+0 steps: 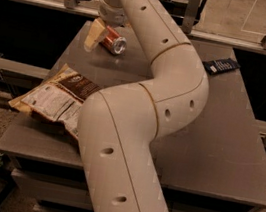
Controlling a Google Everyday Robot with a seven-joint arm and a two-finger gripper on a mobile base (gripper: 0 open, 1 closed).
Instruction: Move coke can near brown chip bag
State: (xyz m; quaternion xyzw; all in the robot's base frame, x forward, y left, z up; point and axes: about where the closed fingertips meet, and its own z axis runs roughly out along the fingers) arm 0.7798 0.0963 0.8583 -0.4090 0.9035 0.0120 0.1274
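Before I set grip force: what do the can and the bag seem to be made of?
Can: thin metal, likely aluminium; glossy red wall, bare silver end that glints. Bag: probably thin plastic film; crinkled, printed brown and cream, with a white label. The hand is beside the can at the table's far end.

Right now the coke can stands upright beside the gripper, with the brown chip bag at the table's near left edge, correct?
No: the camera view shows the coke can on its side, not upright, beside the gripper. The brown chip bag is at the table's near left edge.
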